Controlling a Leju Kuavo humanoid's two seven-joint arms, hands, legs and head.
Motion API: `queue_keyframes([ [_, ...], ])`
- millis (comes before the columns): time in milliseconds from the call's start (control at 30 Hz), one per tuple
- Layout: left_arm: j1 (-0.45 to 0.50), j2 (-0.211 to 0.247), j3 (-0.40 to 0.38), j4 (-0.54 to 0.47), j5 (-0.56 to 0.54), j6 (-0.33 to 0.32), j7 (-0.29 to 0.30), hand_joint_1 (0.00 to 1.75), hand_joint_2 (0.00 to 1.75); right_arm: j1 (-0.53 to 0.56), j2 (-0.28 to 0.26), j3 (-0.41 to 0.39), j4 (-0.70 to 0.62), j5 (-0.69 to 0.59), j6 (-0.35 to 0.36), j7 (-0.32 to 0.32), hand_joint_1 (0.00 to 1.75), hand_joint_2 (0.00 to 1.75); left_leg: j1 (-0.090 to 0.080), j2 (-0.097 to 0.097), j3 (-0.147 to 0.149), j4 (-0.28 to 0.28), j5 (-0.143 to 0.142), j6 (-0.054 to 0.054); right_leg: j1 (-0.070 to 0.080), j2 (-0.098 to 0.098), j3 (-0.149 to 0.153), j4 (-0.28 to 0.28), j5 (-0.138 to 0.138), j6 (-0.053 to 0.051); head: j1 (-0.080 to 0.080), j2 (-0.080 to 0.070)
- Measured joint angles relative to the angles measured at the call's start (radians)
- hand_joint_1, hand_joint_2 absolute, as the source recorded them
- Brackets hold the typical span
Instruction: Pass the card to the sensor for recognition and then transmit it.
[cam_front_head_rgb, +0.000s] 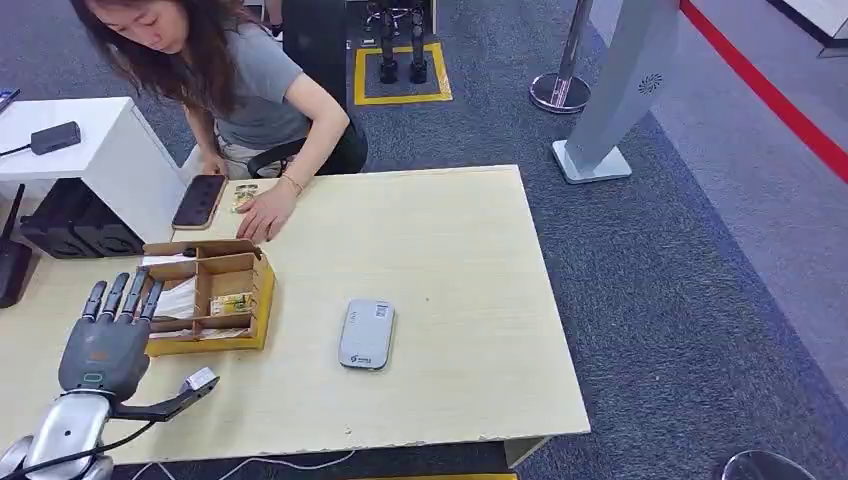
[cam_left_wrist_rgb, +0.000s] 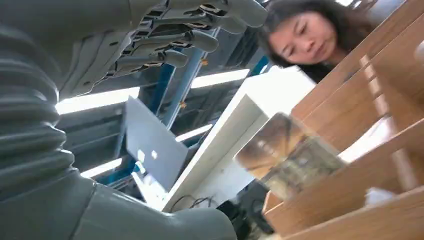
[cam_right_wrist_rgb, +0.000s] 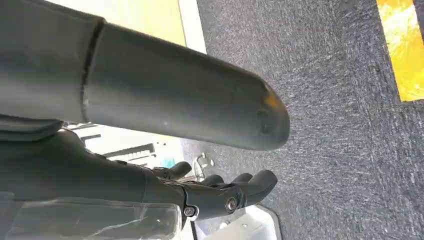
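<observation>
The left hand (cam_front_head_rgb: 108, 340) hovers over the pale wooden table (cam_front_head_rgb: 450, 300) at about 8 o'clock from the table's middle, palm down, its fingers (cam_front_head_rgb: 125, 297) straight, slightly fanned and pointing toward 12 o'clock, holding nothing. Their tips lie just at the 9 o'clock side of an open cardboard divider box (cam_front_head_rgb: 258, 290). Inside the box, a small green-and-yellow card (cam_front_head_rgb: 231, 303) lies flat in a middle compartment, its long axis running 9 to 3 o'clock; white papers (cam_front_head_rgb: 178, 298) sit in the compartments nearer the hand. In the left wrist view the card (cam_left_wrist_rgb: 292, 155) shows blurred, between the brown dividers.

The grey rectangular sensor (cam_front_head_rgb: 366, 334) lies flat at about 3 o'clock from the box, well apart from it, long axis roughly 12 to 6.

At the table's far edge a seated person's hand (cam_front_head_rgb: 262, 212) rests flat beside a black phone (cam_front_head_rgb: 199, 201).

The right hand (cam_right_wrist_rgb: 220, 192) hangs above grey carpet (cam_right_wrist_rgb: 340, 100), fingers loosely curled and apart, nothing in them.
</observation>
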Motion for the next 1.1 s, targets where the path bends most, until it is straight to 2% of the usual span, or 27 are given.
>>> queue_keyframes([
  [300, 0.037, -0.041, 0.072, 0.035, 0.000, 0.006, 0.003, 0.00, 1.75, 0.000, 0.000, 0.000, 0.000, 0.002, 0.008, 0.000, 0.00, 0.00, 0.000, 0.000, 0.000, 0.000, 0.000, 0.000, 0.000, 0.000, 0.000, 0.000, 0.000, 0.000, 0.001, 0.000],
  [467, 0.055, -0.073, 0.108, 0.060, 0.000, 0.042, 0.015, 0.00, 1.75, 0.000, 0.000, 0.000, 0.000, 0.013, 0.013, -0.002, 0.00, 0.00, 0.000, 0.000, 0.000, 0.000, 0.000, 0.000, 0.000, 0.000, 0.000, 0.000, 0.000, 0.000, 0.000, 0.000],
  [600, 0.056, -0.102, 0.143, 0.090, 0.000, 0.113, 0.013, 0.00, 1.75, 0.000, 0.000, 0.000, -0.003, 0.019, 0.015, -0.002, 0.00, 0.00, 0.000, 0.000, 0.000, 0.000, 0.000, 0.000, 0.000, 0.000, 0.000, 0.000, 0.000, 0.000, 0.000, 0.000],
  [633, 0.053, -0.106, 0.150, 0.096, 0.000, 0.130, 0.012, 0.00, 1.75, -0.001, 0.000, 0.000, -0.004, 0.015, 0.016, -0.020, 0.00, 0.00, 0.000, 0.000, 0.000, 0.000, 0.000, 0.000, 0.000, 0.000, 0.000, 0.000, 0.000, 0.000, 0.000, 0.000],
  [700, 0.030, -0.106, 0.163, 0.095, 0.000, 0.142, 0.008, 0.00, 1.75, -0.003, 0.000, 0.000, -0.004, -0.005, 0.021, -0.110, 0.00, 0.00, 0.001, 0.000, 0.000, 0.000, 0.000, 0.000, 0.000, 0.000, 0.000, 0.000, 0.000, 0.000, 0.002, 0.000],
  [733, 0.013, -0.106, 0.177, 0.091, 0.000, 0.140, -0.003, 0.00, 1.75, -0.007, 0.000, 0.000, -0.003, -0.006, 0.021, -0.132, 0.00, 0.00, 0.001, -0.001, 0.000, 0.000, 0.001, -0.001, 0.000, 0.000, 0.000, 0.000, 0.000, 0.000, 0.002, 0.000],
  [833, -0.027, -0.109, 0.214, 0.081, 0.000, 0.148, -0.024, 0.00, 1.75, -0.024, 0.000, 0.000, -0.003, -0.004, 0.021, -0.146, 0.00, 0.00, 0.001, 0.000, 0.001, 0.000, 0.001, -0.001, 0.000, 0.000, 0.000, 0.000, 0.001, -0.002, 0.001, 0.000],
  [1100, -0.064, -0.130, 0.248, 0.092, 0.000, 0.206, -0.045, 0.00, 1.75, -0.025, 0.000, 0.000, -0.003, -0.003, 0.030, -0.147, 0.00, 0.00, 0.001, 0.000, 0.000, 0.000, 0.001, -0.001, 0.000, 0.000, 0.000, 0.000, 0.001, -0.001, 0.000, 0.000],
])
